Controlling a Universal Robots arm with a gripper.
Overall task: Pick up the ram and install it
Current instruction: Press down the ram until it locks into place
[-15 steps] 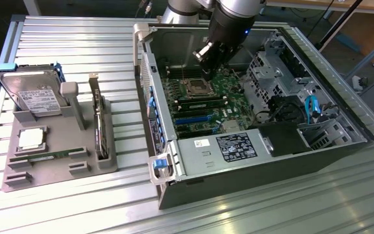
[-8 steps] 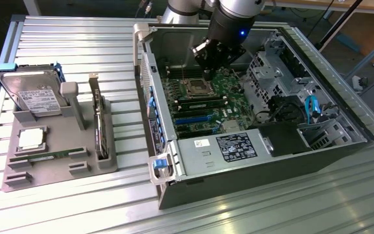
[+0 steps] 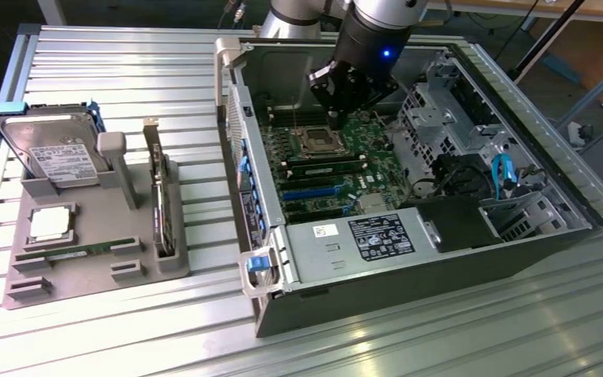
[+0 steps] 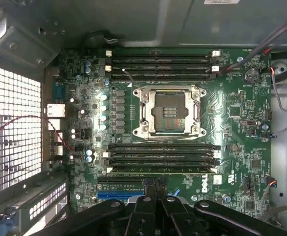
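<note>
One ram (image 3: 71, 253), a thin green stick, stands on its long edge in the grey holder (image 3: 29, 292) at the exterior view's left. A similar narrow board (image 3: 158, 200) stands on edge in the same holder. My gripper (image 3: 332, 124) hangs inside the open computer case (image 3: 407, 275), just above the motherboard (image 4: 232, 123) near the empty processor socket (image 4: 172, 110). In the wrist view the gripper (image 4: 150, 184) is shut, with nothing visible between its dark fingers (image 4: 144, 206). They point at the four memory slots beside the socket; the slot nearest the fingers (image 4: 163, 169) seems to hold a stick.
A silver labelled hard drive (image 3: 56, 153) and a square silver processor chip (image 3: 52, 224) sit in the holder. Four more memory slots (image 4: 160, 66) lie beyond the socket. Drive cages (image 3: 458, 118), loose cables (image 3: 501, 173) and the power supply (image 3: 364, 239) crowd the case.
</note>
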